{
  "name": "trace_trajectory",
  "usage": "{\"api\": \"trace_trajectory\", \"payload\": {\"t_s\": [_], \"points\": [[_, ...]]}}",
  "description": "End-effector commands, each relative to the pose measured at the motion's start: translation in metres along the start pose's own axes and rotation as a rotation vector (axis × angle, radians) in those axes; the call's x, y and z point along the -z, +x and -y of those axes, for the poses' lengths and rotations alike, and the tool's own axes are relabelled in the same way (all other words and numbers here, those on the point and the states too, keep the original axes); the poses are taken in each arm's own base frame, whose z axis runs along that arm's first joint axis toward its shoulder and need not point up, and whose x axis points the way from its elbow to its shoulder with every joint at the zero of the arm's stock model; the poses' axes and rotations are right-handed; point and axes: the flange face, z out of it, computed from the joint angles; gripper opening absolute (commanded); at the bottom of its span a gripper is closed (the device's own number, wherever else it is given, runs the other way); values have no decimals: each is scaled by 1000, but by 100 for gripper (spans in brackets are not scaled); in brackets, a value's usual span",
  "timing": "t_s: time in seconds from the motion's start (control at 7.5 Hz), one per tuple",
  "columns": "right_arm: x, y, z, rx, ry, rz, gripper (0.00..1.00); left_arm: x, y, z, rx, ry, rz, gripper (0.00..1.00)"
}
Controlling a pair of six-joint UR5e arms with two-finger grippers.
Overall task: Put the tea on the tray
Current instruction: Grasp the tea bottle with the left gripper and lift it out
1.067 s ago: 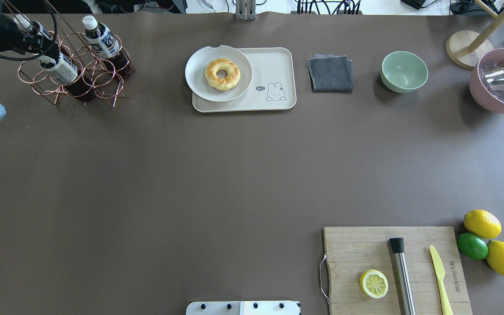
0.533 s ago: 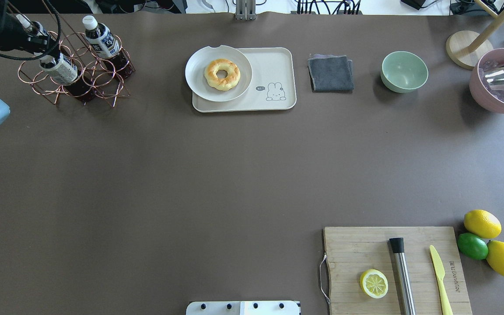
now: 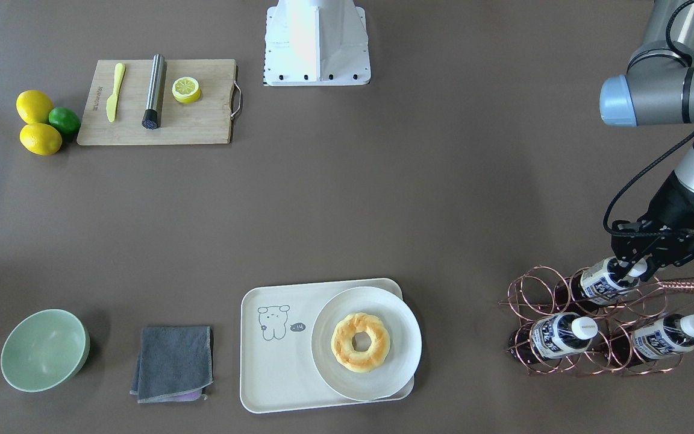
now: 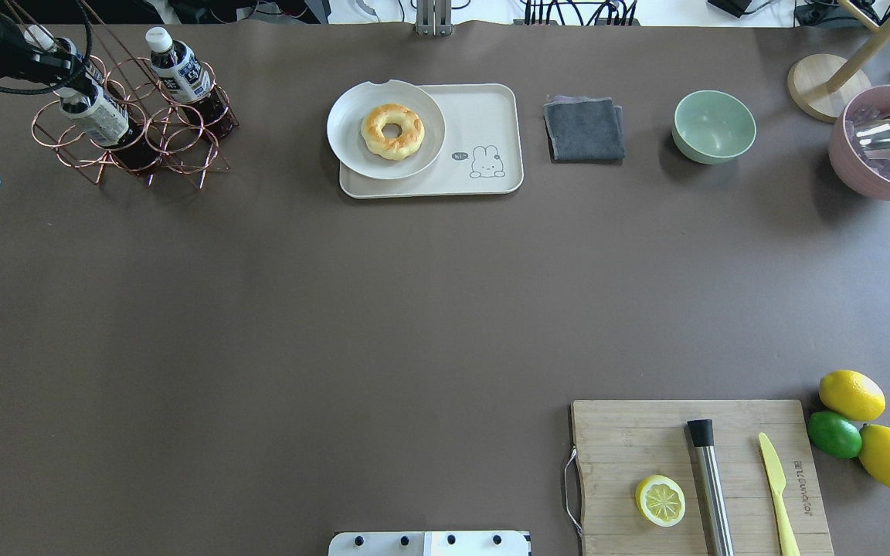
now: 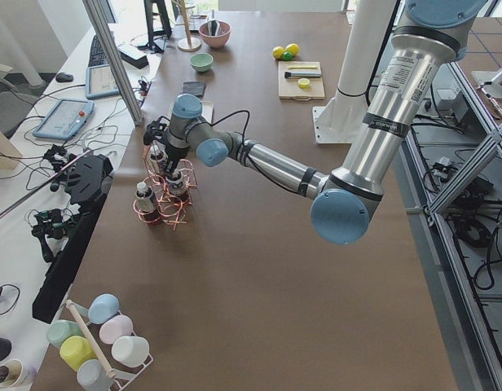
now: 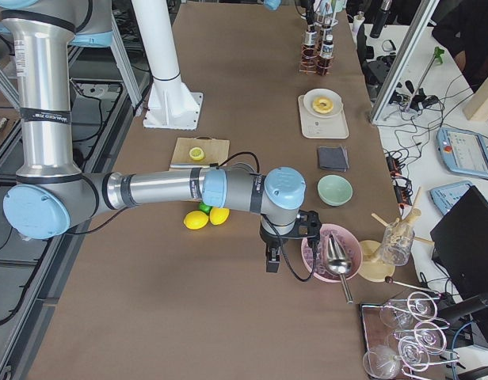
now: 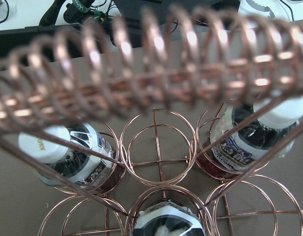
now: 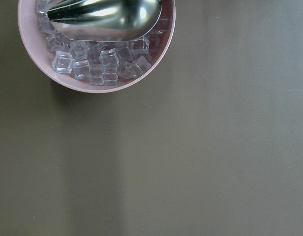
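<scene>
Brown matting covers the long tabletop, and the action sits at its far corner on the robot's left, where a copper wire rack holds three small bottles tilted in its rings, caps pointing up and outward so that each can be taken by the neck. The left tool has reached in from above and its fingers look closed on the cap end of the tea, the bottle in the rack's back row. The bottle's dark base is inside its ring, so I judge the lift out of the rack to be just under way or not yet begun. The two other bottles lie untouched in the front row. The tray waits well apart from the rack, further along the same far edge. A round plate with a doughnut covers the tray end nearer the rack and overhangs its rim, leaving bare only the end with the little cartoon, which seems the natural landing spot. The right tool hangs at the opposite end beside a pink bowl of ice, clear of this work; it is open.
</scene>
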Motion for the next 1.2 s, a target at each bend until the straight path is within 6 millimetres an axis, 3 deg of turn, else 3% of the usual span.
{"api": "trace_trajectory", "payload": {"t_s": [0.0,0.13,0.4,0.53,0.67,0.8,0.93,1.07], "points": [[1,0,1,1,1,0,100,38,-18,25,42,0,-66,0],[2,-1,2,3,3,0,100,59,-19,32,52,21,-66,0],[-1,1,1,-1,-2,0,100,116,6,38,85,16,-29,0],[-1,0,0,2,-1,2,100,146,4,41,107,33,-14,0],[-2,2,-3,3,-5,0,100,162,14,40,98,25,-6,0],[-2,1,-4,3,-3,3,100,184,26,32,88,40,-13,0],[-2,1,-4,0,-4,11,100,212,48,9,79,69,23,0],[-4,3,-3,-3,-7,10,100,222,89,-27,98,29,60,0]]}}
